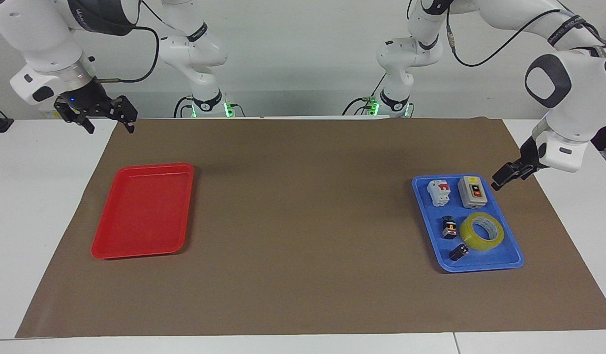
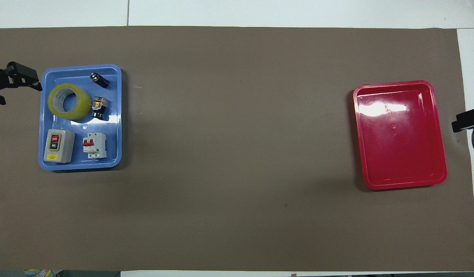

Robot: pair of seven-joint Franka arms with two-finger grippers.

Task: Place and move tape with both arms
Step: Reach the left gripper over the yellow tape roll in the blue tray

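The tape [image 1: 491,243] is a yellow roll lying flat in the blue tray [image 1: 480,268], beside two small black parts; it also shows in the overhead view [image 2: 83,110]. My left gripper [image 1: 500,180] is open and empty, raised over the mat just off the blue tray's edge at the left arm's end of the table, apart from the tape; it also shows in the overhead view [image 2: 21,94]. My right gripper [image 1: 110,129] is open and empty, and waits raised over the mat's corner near the red tray [image 1: 140,211].
The blue tray [image 2: 79,166] also holds a grey switch box [image 1: 472,192], a white circuit breaker [image 1: 439,191] and two small black parts [image 1: 448,227]. The red tray [image 2: 400,134] has nothing in it. A brown mat [image 1: 303,221] covers the table.
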